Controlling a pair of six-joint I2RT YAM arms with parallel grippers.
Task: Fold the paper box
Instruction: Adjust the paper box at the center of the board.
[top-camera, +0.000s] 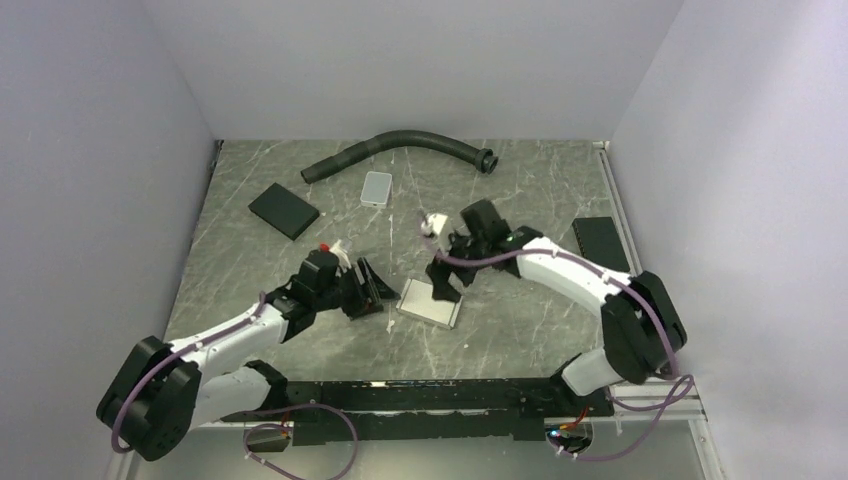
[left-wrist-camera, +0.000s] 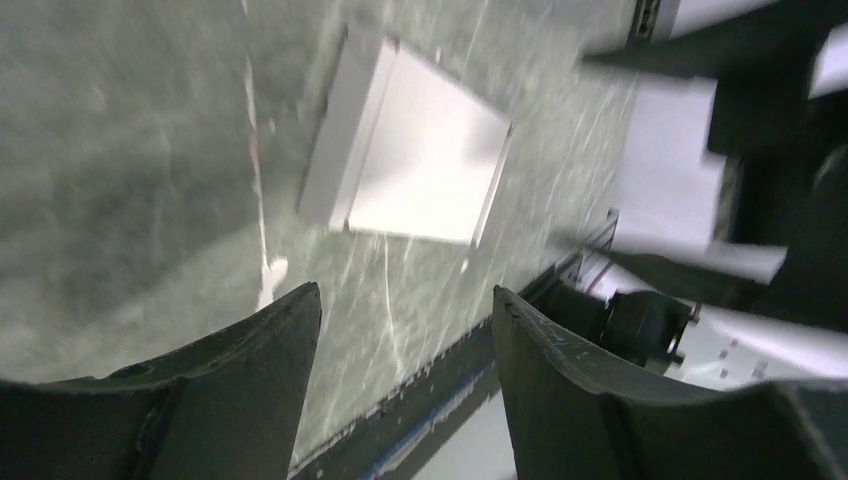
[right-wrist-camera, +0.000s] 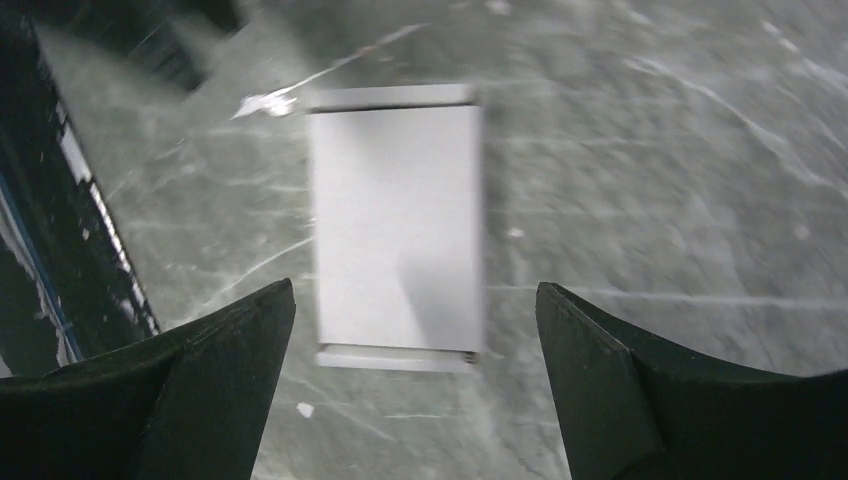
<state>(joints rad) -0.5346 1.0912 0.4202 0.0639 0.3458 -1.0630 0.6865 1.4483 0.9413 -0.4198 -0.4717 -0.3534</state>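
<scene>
**Closed paper box flat on the table, both claws spread and empty**

Just beyond the black base rail (top-camera: 400, 398) at the near edge, the paper box (top-camera: 430, 303) lay flat as a slim white carton near the middle of the marbled table (top-camera: 520, 320), all four of its edges free. The left gripper (top-camera: 372, 290) sat just beside its left edge, fingers spread and holding nothing. The right gripper (top-camera: 443, 278) hung over its far edge, fingers spread wide, also empty. Bare tabletop lay open to the box's right. Farther back lay a black pad (top-camera: 284, 210) on the left, a light grey tile (top-camera: 377, 187) and a curved dark hose (top-camera: 400, 148) near the rear wall. A second black pad (top-camera: 600, 243) sat against the right edge.
</scene>
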